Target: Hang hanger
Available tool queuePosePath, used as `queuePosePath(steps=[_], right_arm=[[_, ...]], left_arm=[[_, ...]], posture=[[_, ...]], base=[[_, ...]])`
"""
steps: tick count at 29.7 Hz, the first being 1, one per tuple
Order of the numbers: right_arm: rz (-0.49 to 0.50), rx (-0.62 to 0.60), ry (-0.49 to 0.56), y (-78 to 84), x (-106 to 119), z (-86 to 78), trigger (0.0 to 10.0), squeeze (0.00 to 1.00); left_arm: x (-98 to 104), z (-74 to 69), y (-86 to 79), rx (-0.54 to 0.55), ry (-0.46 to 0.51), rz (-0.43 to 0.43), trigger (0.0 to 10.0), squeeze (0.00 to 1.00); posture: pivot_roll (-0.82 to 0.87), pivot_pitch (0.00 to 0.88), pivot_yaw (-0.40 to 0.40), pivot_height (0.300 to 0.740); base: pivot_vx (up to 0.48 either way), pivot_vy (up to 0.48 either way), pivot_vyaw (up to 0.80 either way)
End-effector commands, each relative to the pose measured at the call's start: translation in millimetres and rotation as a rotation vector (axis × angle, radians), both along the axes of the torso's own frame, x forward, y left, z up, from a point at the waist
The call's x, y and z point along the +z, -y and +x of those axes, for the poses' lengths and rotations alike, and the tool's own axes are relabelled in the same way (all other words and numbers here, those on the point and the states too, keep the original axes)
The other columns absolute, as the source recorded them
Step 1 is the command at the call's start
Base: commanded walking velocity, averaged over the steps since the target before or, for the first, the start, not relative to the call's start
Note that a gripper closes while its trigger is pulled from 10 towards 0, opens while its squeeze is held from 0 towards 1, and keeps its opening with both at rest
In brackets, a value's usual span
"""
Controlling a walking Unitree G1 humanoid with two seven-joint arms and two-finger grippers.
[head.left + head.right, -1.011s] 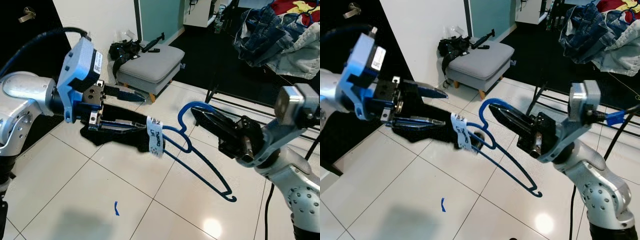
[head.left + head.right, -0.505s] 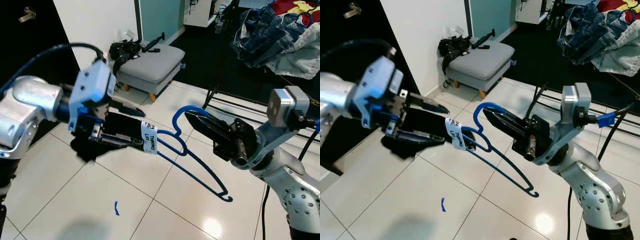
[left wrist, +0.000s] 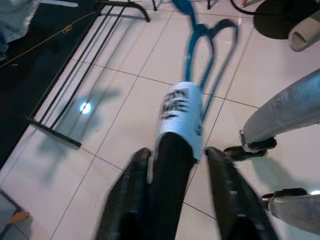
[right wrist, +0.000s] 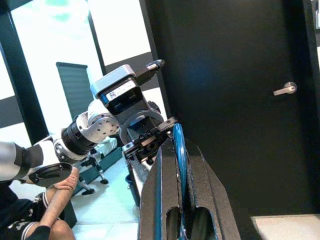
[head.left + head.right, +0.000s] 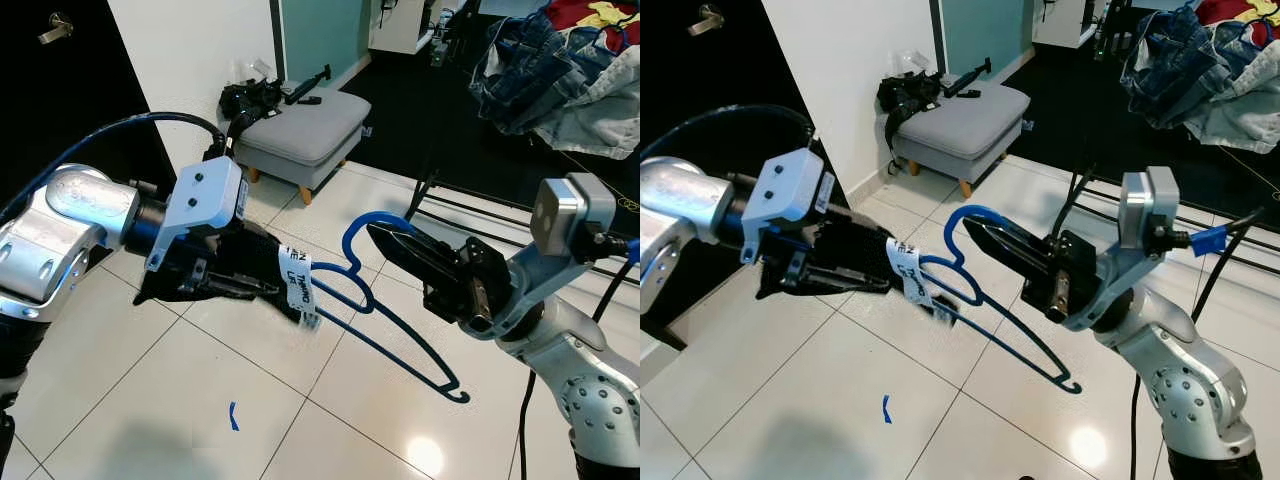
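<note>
A blue wire hanger (image 5: 400,335) is held in the air between my arms, low over the tiled floor. A black garment (image 5: 225,265) and a white printed label (image 5: 300,285) hang on its left end. My right gripper (image 5: 385,235) is shut on the hanger's hook, and the blue wire (image 4: 179,165) runs between its fingers in the right wrist view. My left gripper (image 3: 177,152) is open; its fingers (image 3: 130,200) straddle the garment-covered end just behind the label (image 3: 180,112), with a gap on one side.
A grey footstool (image 5: 300,130) with a black bag (image 5: 255,100) stands by the white wall. A black clothes rack (image 5: 470,205) with piled jeans (image 5: 540,60) is at the back right. A black door (image 5: 60,100) is on the left. A person's arm (image 4: 55,192) appears behind my left arm.
My left gripper has rolled over and closed in around the garment end of the hanger. The hanger and my right gripper have shifted slightly left.
</note>
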State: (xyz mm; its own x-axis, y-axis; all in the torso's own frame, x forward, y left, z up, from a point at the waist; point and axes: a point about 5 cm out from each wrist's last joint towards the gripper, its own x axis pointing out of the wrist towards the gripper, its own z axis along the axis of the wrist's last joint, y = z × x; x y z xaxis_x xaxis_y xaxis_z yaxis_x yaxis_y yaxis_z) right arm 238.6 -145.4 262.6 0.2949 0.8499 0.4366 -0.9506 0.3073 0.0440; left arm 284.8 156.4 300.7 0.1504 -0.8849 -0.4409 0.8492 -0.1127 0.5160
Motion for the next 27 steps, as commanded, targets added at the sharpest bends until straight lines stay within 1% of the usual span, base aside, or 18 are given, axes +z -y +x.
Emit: queuePosePath(steps=[1, 2, 21, 22, 23, 24, 25, 26, 27], right_arm=[[-0.001, 0.022, 0.019, -3.9, 2.4, -4.2, 0.0, 0.00], [0.000, 0.021, 0.020, -3.9, 2.7, -4.0, 0.0, 0.00], [-0.012, 0.009, 0.035, -4.4, 3.6, -3.2, 0.0, 0.00], [-0.015, -0.021, 0.031, -3.1, 2.6, 0.1, 10.0, 0.75], [-0.015, -0.021, 0.031, -3.1, 2.6, 0.1, 10.0, 0.75], [-0.022, -0.044, 0.028, -2.1, 1.4, 2.5, 10.0, 1.00], [-0.032, -0.080, 0.027, 0.9, 0.6, 5.1, 10.0, 1.00], [-0.032, -0.080, 0.027, 0.9, 0.6, 5.1, 10.0, 1.00], [-0.043, -0.131, 0.022, 8.8, -0.6, 7.4, 10.0, 1.00]], left_arm=[[-4.5, 0.4, -4.9, 0.011, -0.013, 0.033, 2.2, 0.00], [-6.0, 0.8, -5.7, 0.009, -0.014, 0.042, 0.0, 0.00], [-10.1, 3.4, -5.9, 0.005, -0.022, 0.035, 0.0, 0.00], [-10.4, 5.0, -6.7, 0.017, -0.018, 0.028, 0.0, 0.00], [-10.4, 5.0, -6.7, 0.017, -0.018, 0.028, 0.0, 0.00], [-10.5, 6.7, -7.8, 0.029, -0.014, 0.019, 0.0, 0.00], [-9.5, 9.5, -9.7, 0.050, 0.000, 0.009, 0.0, 0.00], [-9.5, 9.5, -9.7, 0.050, 0.000, 0.009, 0.0, 0.00], [-7.1, 12.9, -11.6, 0.075, 0.023, -0.005, 0.0, 0.00]], posture=[[0.02, 0.129, 0.070, 0.740], [0.02, 0.128, 0.070, 0.740], [0.02, 0.122, 0.071, 0.740], [0.02, 0.122, 0.071, 0.740], [0.02, 0.122, 0.071, 0.740], [0.02, 0.119, 0.070, 0.740], [0.02, 0.118, 0.069, 0.740], [0.02, 0.118, 0.069, 0.740], [0.03, 0.118, 0.066, 0.740]], base=[[0.000, 0.000, 0.00], [0.000, 0.000, 0.00], [0.000, 0.000, 0.00], [0.000, 0.000, 0.00], [0.000, 0.000, 0.00], [0.000, 0.000, 0.00], [0.000, 0.000, 0.00], [0.000, 0.000, 0.00], [0.000, 0.000, 0.00]])
